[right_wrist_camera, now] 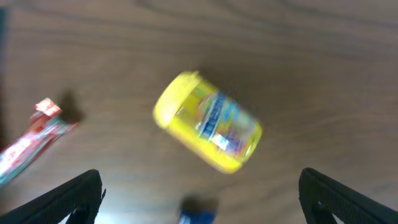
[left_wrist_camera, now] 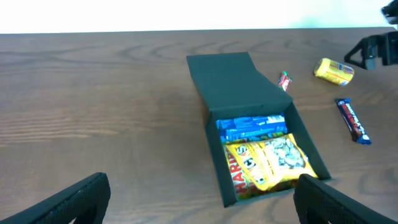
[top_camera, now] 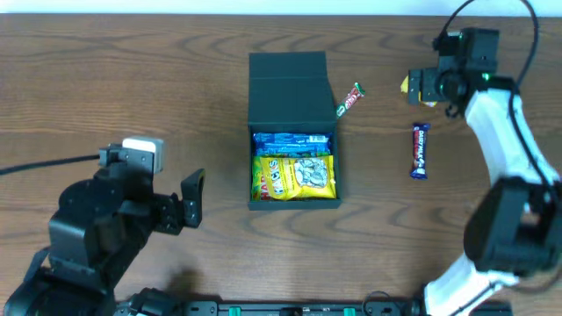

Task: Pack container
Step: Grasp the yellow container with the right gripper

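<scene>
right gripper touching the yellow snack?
Apart. The right wrist view shows bare table between the yellow snack and both fingers of the open right gripper.

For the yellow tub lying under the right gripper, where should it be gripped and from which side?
Probably mid-body of the yellow tub, from straight above, the right gripper closing across its narrow width: it lies on its side, angled, both long flanks free.
</scene>
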Available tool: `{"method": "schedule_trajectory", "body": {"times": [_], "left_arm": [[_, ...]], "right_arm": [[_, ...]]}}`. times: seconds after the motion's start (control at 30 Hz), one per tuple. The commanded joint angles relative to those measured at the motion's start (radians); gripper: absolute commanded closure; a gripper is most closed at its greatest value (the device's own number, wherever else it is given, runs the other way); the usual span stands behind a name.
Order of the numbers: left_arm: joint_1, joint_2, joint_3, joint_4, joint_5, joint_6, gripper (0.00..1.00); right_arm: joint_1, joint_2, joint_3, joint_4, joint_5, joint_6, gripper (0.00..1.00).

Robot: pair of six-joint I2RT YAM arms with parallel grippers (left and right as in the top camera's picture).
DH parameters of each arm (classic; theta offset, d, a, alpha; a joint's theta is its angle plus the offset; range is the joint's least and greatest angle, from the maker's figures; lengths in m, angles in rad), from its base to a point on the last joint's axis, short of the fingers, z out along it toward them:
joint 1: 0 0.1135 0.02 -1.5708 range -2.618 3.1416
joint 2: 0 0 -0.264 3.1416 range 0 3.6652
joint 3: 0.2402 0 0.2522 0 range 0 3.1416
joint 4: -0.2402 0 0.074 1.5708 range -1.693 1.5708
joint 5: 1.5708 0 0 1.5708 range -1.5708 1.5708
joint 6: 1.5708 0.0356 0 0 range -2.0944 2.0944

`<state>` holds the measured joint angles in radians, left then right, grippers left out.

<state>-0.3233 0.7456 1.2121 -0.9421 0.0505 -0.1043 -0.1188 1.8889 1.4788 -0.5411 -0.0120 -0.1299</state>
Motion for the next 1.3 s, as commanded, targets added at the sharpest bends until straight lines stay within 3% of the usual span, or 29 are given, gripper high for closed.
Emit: {"method": "schedule_trajectory", "body": {"times": [0.0,0.13,0.3,0.67,1.27], "left_arm": [[0.004,0.046,0.018,0.022,0.005,-0.009,0.05],[0.004,0.114,0.018,0.027,0.005,-0.032,0.05],[0.004,0.183,0.018,0.036,0.005,-0.035,0.05],[0.004,0.196,0.018,0.117,-0.01,-0.034,0.05],[0.004,0.197,0.018,0.117,-0.01,-0.033,0.05]], "right_arm": [[-0.026,0.144,0.184,-0.058,-0.011,-0.056,0.01],[-0.033,0.292,0.386,-0.152,-0.049,-0.229,0.01],[-0.047,0.35,0.452,-0.169,-0.156,-0.423,0.01],[-0.138,0.457,0.452,-0.175,-0.278,-0.444,0.01],[-0.133,0.479,0.452,-0.343,-0.403,-0.563,0.02]]}}
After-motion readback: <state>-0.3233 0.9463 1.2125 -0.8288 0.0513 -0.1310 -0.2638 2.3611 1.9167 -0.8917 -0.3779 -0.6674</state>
